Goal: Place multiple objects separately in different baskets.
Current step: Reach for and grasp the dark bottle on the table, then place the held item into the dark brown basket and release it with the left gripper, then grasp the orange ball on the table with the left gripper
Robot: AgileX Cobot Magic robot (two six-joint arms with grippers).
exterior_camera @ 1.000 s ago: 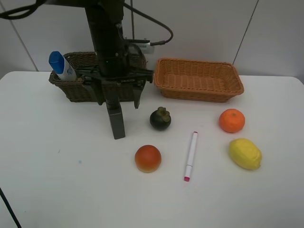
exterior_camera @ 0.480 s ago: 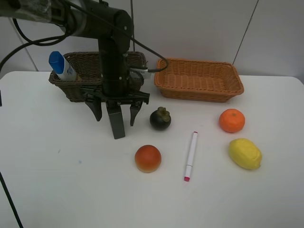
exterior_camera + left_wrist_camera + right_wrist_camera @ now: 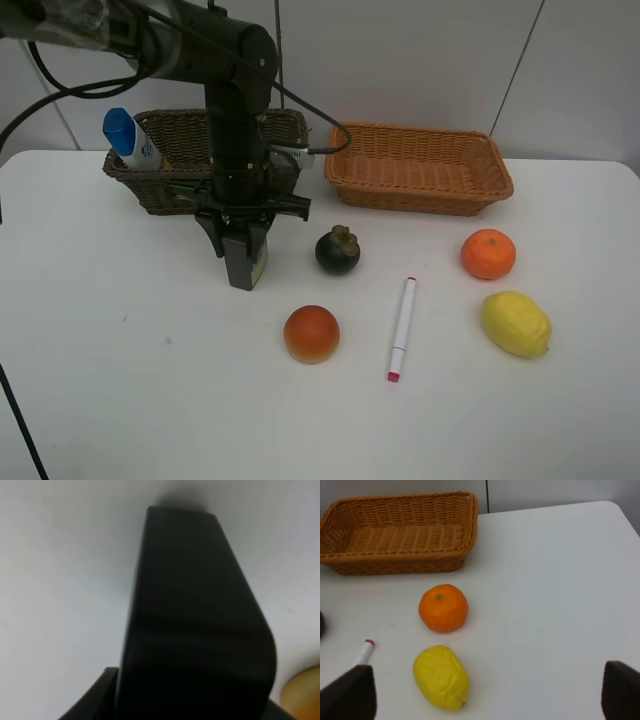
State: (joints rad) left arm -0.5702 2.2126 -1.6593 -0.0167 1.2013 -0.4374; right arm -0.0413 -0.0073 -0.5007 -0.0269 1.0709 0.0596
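the round red-orange fruit [image 3: 311, 333] and the white pink-tipped marker [image 3: 401, 328] lie well in front of the dark brown woven wicker basket [image 3: 150, 190]. just in front of that basket, the dark grey-green box-shaped bottle [image 3: 245, 268] stands upright on the white tabletop [image 3: 120, 380], with the left fingers [image 3: 214, 236] pinching its sides. the right fingers [image 3: 350, 695] are spread wide and hold nothing. the step in hand looks like picking up this bottle. next it probably needs a straight lift and a carry over the basket's front wall, clear of the white blue-capped bottle [image 3: 130, 138] at its left end.
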